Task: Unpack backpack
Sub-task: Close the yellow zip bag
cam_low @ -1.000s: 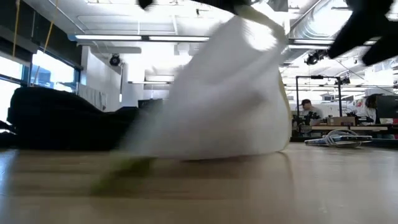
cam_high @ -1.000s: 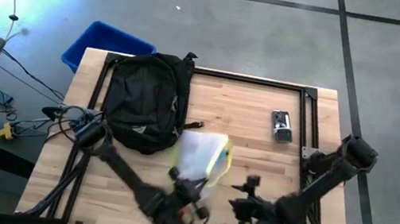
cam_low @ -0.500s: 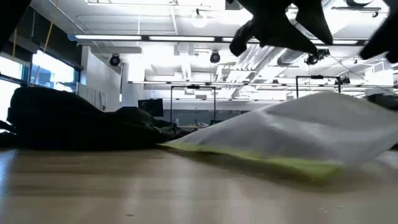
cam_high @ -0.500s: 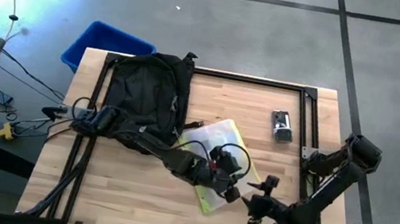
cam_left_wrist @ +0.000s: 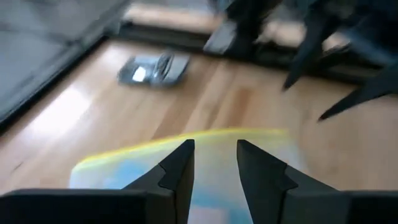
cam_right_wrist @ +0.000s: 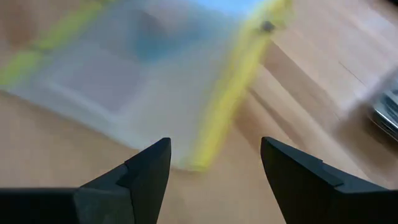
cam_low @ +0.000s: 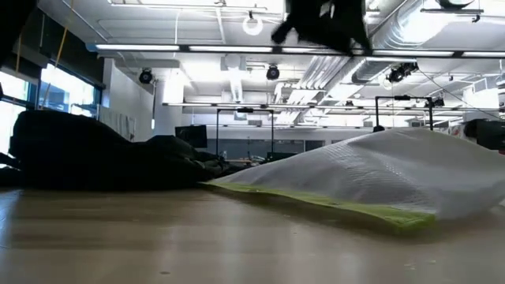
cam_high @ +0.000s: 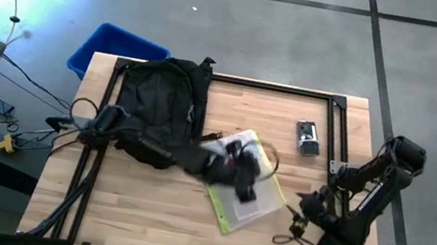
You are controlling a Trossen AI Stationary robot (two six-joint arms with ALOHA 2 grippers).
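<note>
The black backpack (cam_high: 159, 109) lies on the table's far left part, low and slumped in the low view (cam_low: 79, 150). A clear pouch with a yellow edge (cam_high: 263, 204) lies flat on the table's middle (cam_low: 371, 170). My left gripper (cam_high: 244, 184) hovers above it, open, with nothing between its fingers (cam_left_wrist: 214, 168); the pouch (cam_left_wrist: 124, 174) shows below them. My right gripper (cam_high: 310, 212) stands open near the table's right edge, looking toward the pouch (cam_right_wrist: 143, 81) from a short way off.
A small silvery device (cam_high: 308, 138) lies at the far right of the table. A blue bin (cam_high: 112, 44) stands on the floor beyond the far left corner. A black frame (cam_high: 340, 133) runs along the table's edges. A cable loop (cam_high: 284, 237) hangs by the right arm.
My left gripper has carried the pouch from the near edge toward the table's middle, laid it down and let go. The pouch, hanging upright before, now lies flat. My right gripper has gone toward the right edge.
</note>
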